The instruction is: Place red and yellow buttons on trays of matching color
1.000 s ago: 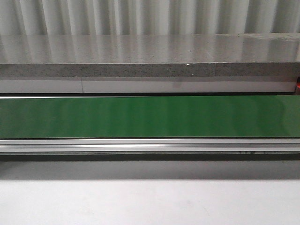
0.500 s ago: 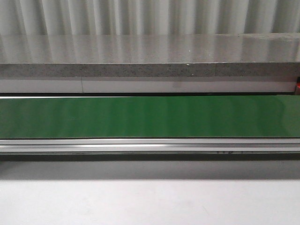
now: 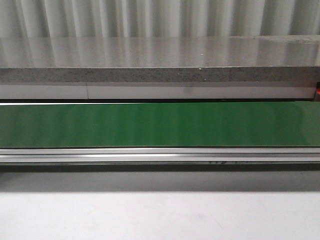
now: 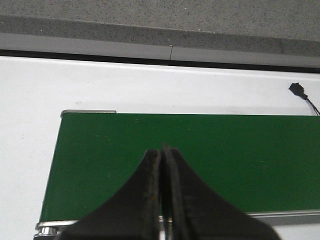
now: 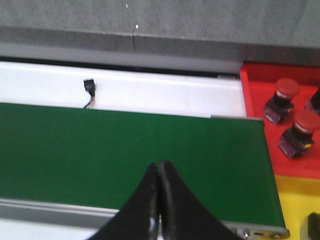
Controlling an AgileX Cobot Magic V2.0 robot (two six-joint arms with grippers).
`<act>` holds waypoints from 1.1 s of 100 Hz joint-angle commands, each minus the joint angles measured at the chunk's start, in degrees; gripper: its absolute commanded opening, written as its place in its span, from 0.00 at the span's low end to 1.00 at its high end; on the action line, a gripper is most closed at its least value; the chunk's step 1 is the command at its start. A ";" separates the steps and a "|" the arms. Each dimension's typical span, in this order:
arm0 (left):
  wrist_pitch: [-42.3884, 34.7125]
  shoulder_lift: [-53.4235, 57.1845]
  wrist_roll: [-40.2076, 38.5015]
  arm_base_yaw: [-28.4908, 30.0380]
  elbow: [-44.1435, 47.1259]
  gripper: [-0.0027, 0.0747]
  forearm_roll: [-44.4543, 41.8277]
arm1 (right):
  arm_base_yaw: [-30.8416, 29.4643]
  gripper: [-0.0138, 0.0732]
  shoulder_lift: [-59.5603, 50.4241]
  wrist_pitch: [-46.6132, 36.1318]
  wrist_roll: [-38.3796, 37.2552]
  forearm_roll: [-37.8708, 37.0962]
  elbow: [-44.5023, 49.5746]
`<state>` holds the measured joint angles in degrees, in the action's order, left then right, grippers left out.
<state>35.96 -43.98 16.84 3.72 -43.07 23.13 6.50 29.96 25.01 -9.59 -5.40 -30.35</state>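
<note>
Your left gripper (image 4: 162, 150) & right gripper (image 5: 160, 167) are both pinched closed w/ nothing held, over the green belt (image 3: 160, 125). Two red buttons (image 5: 299, 131) sit in the red tray (image 5: 260, 90), off to the right gripper's side past the belt end; yellow tray (image 5: 295, 200) adjoins the red tray.

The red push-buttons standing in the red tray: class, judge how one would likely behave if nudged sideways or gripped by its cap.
Each red button looks top-heavy, a broad domed cap over a narrower body, so a nudge might tip it. The rounded, smooth-looking cap could slip from the jaws; the blockier body probably grips better. It appears rigid.
</note>
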 commanded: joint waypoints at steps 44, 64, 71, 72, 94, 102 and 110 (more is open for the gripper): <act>-3.69 0.22 -0.08 -0.37 -1.47 0.01 1.53 | -8.63 0.08 -25.65 -14.04 0.44 0.21 20.76; -3.65 0.22 -0.08 -0.37 -1.47 0.01 1.53 | -8.50 0.08 -31.39 -17.58 0.44 2.48 27.35; -3.60 0.22 -0.08 -0.37 -1.47 0.01 1.53 | -8.43 0.08 -31.51 -18.90 0.44 2.48 28.84; -3.60 0.22 -0.08 -0.37 -1.47 0.01 1.53 | -8.43 0.08 -31.51 -19.18 0.44 2.48 29.11; -3.70 0.22 -0.08 -0.37 -1.47 0.01 1.53 | -8.36 0.08 -31.51 -23.27 0.44 2.48 31.99; -3.70 0.22 -0.08 -0.37 -1.47 0.01 1.53 | -8.36 0.08 -31.51 -23.87 0.44 2.48 31.99; -3.70 0.22 -0.08 -0.37 -1.47 0.01 1.53 | -8.36 0.08 -31.51 -24.33 0.44 2.48 31.99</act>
<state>35.96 -43.98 16.84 3.72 -43.07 23.13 -1.74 -0.53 6.32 -9.59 -2.88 1.59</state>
